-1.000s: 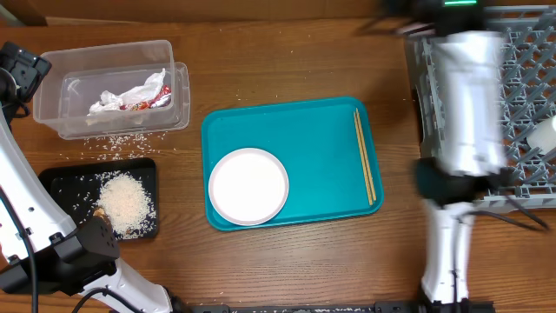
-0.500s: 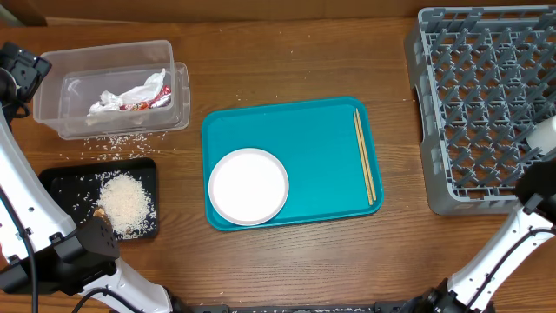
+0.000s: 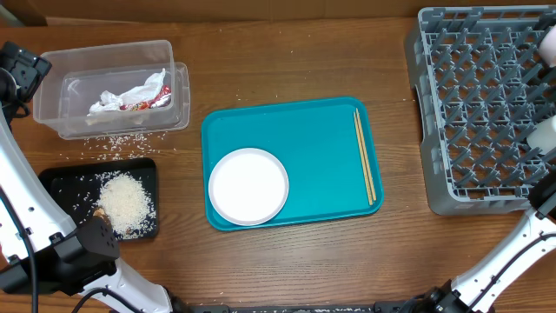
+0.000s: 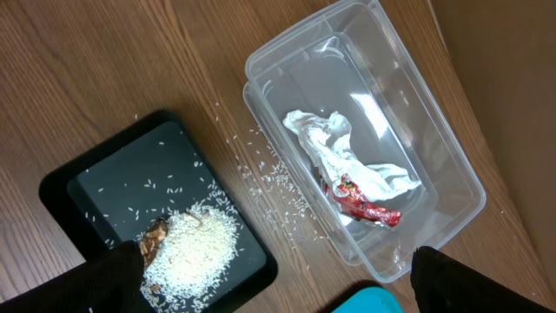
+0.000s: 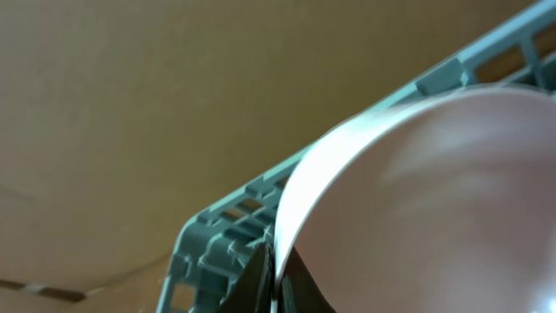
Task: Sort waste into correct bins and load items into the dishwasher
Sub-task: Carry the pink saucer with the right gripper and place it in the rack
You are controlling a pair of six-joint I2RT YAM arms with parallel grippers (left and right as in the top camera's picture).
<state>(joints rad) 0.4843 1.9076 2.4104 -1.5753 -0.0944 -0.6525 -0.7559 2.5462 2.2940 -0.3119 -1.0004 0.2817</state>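
Note:
My right gripper [image 5: 276,280] is shut on the rim of the pinkish saucer [image 5: 434,191], beside a corner of the grey dish rack [image 5: 217,243]. In the overhead view the saucer [image 3: 549,39] only peeks in at the rack's [image 3: 478,104] far right edge. My left gripper [image 4: 278,300] is open and empty above the clear tub [image 4: 417,104], which holds the napkin [image 4: 339,152] and red wrapper [image 4: 365,204]. The black tray [image 4: 113,183] holds rice [image 4: 195,252] and the brown scrap [image 4: 155,235]. The white plate [image 3: 248,185] and chopsticks [image 3: 363,156] lie apart. The white cup is in the rack at the right edge; the bowl is out of view.
The plate and chopsticks lie on a teal serving tray [image 3: 313,130] mid-table. Loose rice grains [image 3: 117,143] are scattered on the wood between tub and black tray. The right arm's white link [image 3: 543,135] is in front of the rack.
The right arm has swung away from over the rack to the right edge, and the saucer's edge now shows at the rack's far right. The left arm has not moved.

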